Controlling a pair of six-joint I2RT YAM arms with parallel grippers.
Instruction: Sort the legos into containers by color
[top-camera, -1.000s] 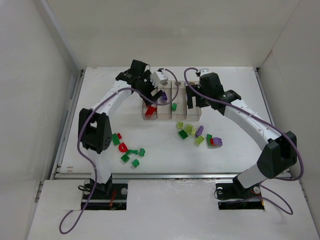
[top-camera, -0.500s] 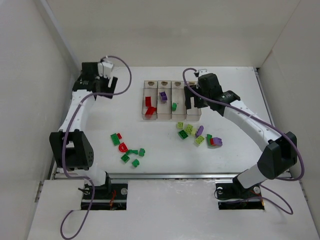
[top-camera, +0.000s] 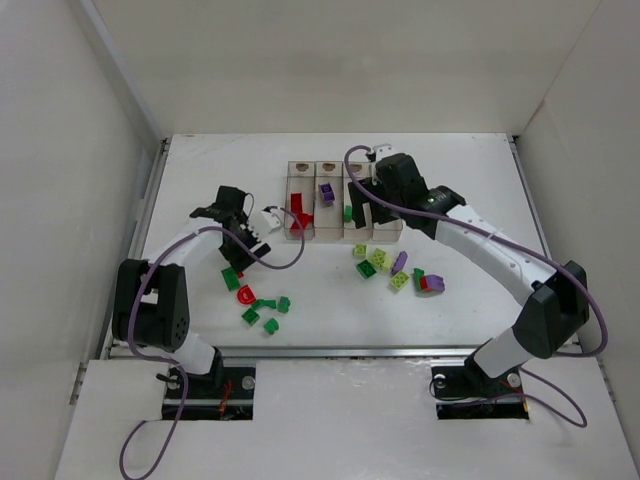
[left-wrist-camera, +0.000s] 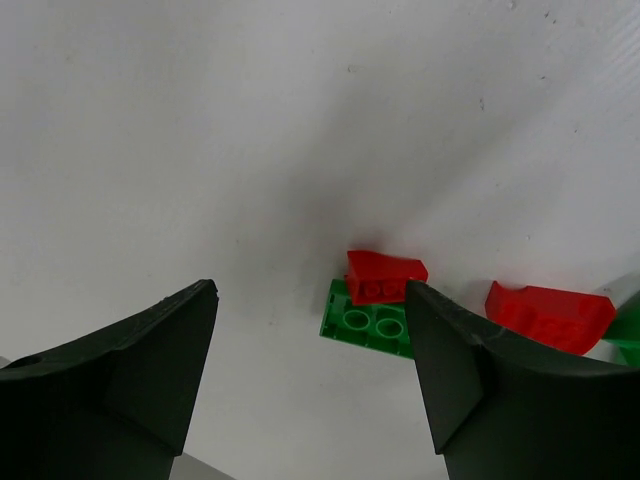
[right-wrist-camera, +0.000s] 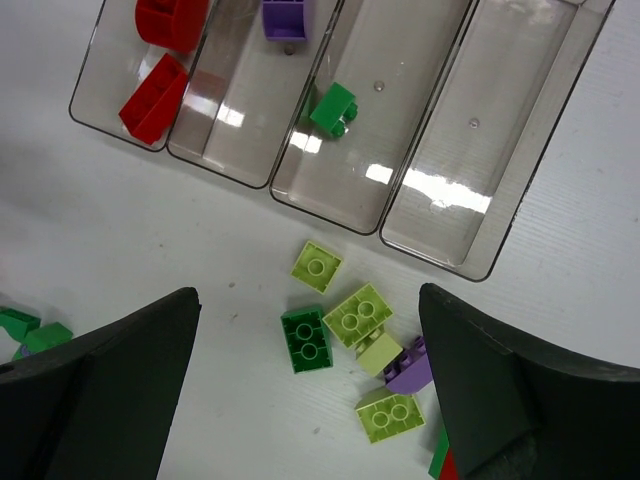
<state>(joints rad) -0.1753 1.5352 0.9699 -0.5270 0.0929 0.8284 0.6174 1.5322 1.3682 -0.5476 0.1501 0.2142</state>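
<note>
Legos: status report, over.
Left tool open, empty, near red lego. Right tool open, empty, over the containers. Containers hold two red, one purple, one green; fourth empty. Nothing blocking.

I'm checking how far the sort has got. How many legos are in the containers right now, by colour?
Red legos: 2
Purple lego: 1
Dark green lego: 1
Total in the containers: 4
</note>
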